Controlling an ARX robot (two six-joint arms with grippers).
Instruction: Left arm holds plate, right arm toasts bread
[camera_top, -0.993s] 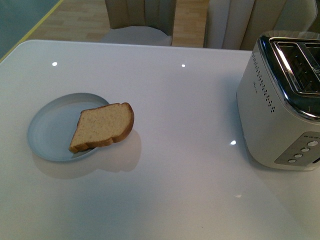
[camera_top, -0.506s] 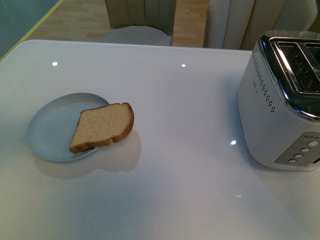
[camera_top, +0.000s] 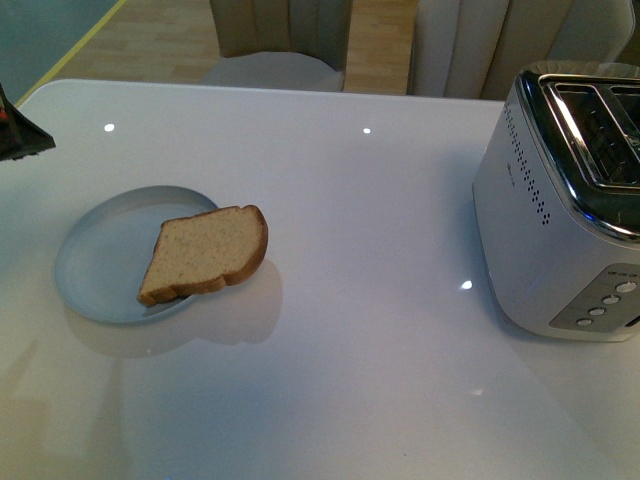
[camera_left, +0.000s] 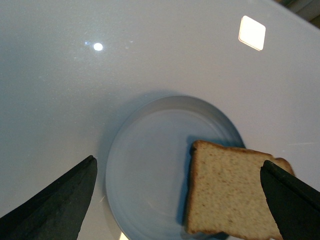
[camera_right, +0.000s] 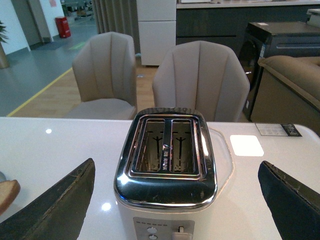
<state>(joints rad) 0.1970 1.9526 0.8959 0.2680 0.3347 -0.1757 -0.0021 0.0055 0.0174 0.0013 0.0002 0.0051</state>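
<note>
From the front, the round, pale blue-grey plate (camera_top: 100, 255) lies on the glossy white table (camera_top: 350, 350) with the brown-crusted bread (camera_top: 205, 255) on its right side, overhanging the rim; a white-and-chrome toaster (camera_top: 545, 220) stands well apart at the right, and a black corner of the left gripper (camera_top: 22, 135) shows at the left edge. The left wrist view shows that gripper's flat wedge fingers (camera_left: 55, 205) spread wide and empty above plate and porous slice. In the right wrist view the right gripper (camera_right: 175, 165) is parted wide, empty, facing the toaster's two slots, with beige chairs (camera_right: 200, 75) behind; button markings are too small to read.
</note>
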